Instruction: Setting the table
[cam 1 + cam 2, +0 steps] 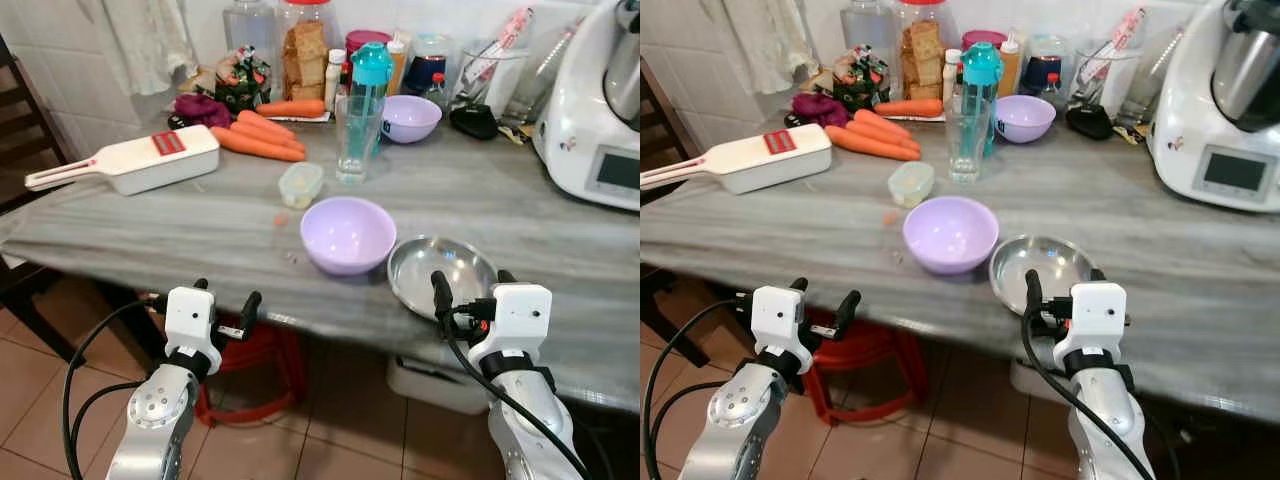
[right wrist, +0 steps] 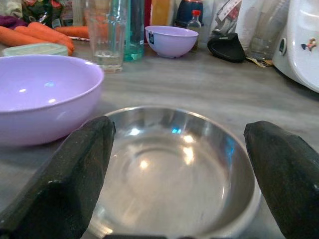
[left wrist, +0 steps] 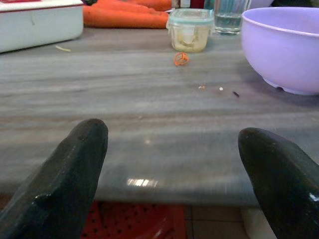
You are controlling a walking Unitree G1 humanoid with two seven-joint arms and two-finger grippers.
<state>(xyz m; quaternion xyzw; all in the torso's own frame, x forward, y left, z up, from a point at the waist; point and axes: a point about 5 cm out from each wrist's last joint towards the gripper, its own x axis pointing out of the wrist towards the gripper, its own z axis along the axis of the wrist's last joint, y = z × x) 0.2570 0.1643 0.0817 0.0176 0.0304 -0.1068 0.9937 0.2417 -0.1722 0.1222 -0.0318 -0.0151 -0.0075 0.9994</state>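
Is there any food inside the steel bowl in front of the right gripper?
No, the steel bowl in front of the right gripper shows only its bare shiny bottom with light reflections.

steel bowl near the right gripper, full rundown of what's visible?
The steel bowl is shallow, round and shiny, metal by its look, with a rolled rim and lights reflected on its inside. It is empty and sits upright on the grey table near the front edge, just right of the near purple bowl; whether the two touch is unclear. The right gripper, open, is above its near part, not yet closed on it.
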